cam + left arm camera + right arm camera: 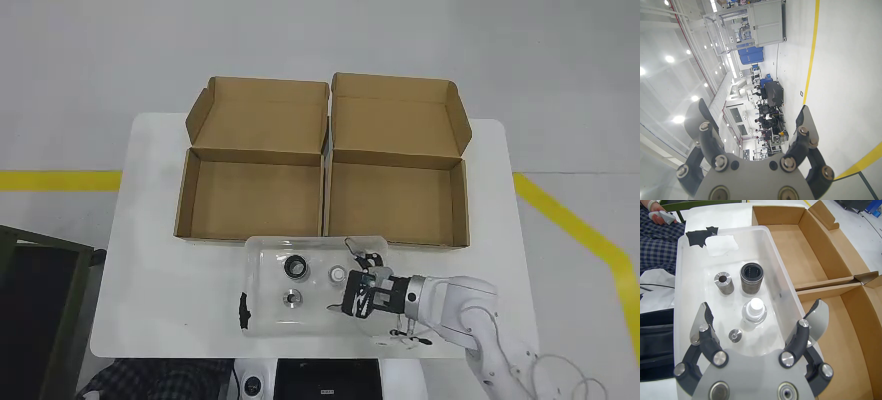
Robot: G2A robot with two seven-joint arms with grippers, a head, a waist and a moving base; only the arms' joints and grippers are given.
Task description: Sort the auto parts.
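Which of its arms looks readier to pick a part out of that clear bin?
Right, I'd say. The right tool hangs open over the clear bin, with the metal cylinder and the bearing just ahead. The left tool is open too, but faces out into the hall.

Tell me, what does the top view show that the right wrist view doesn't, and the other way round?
Top view: the whole table. Right wrist view: a small disc in the bin. Both: the open right hand, the bearing, cylinder and bottle in that bin, and the two empty boxes.
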